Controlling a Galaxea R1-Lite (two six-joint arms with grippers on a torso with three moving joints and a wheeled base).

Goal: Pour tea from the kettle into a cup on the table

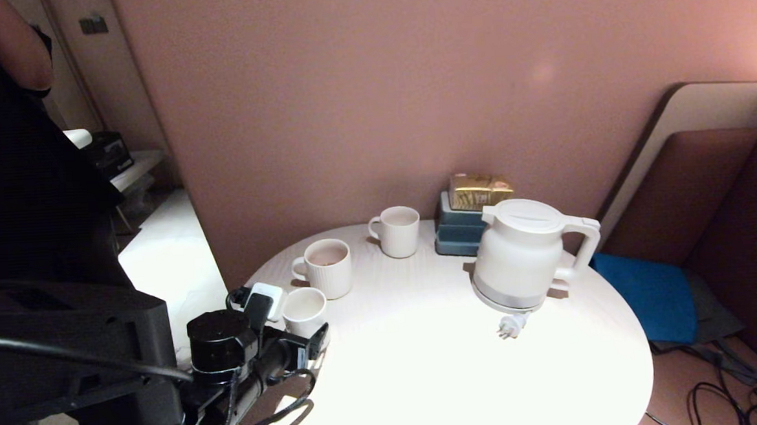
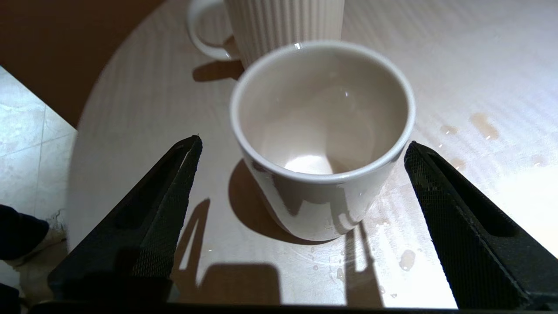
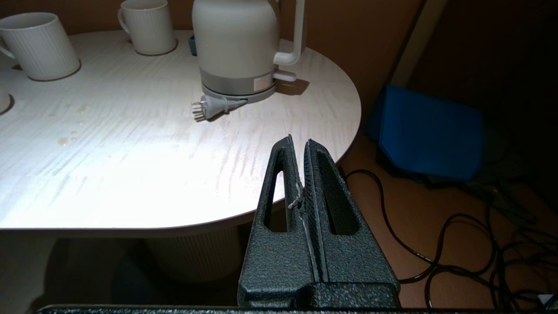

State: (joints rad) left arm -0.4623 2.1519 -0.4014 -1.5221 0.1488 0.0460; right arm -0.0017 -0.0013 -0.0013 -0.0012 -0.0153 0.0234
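Left gripper [image 2: 301, 174]: fingers spread wide, one on each side of the smooth cup, touching neither side; grasping nothing. In the head view it sits at the lower left, at the table edge.
Right gripper [image 3: 301, 146]: fingers pressed together, empty; lower centre of the right wrist view, beside the table rim and off the tabletop.
Smooth cup [image 2: 322, 139]: upright, centre of the left wrist view; no tea visible inside.
Ribbed cup [image 1: 327, 267]: just behind the smooth cup; a reddish tint shows inside.
Third cup [image 1: 397, 231]: upper centre of the table, handle to the left.
Kettle [image 1: 523, 253]: upright, right of centre in the head view, lid on, handle to the right, plug [image 1: 511, 327] lying in front.
Table [image 1: 425, 365]: round, white; small droplets [image 2: 481, 126] near the smooth cup.
Box [image 1: 457, 231]: blue, behind the kettle, a gold packet [image 1: 479, 190] on top.
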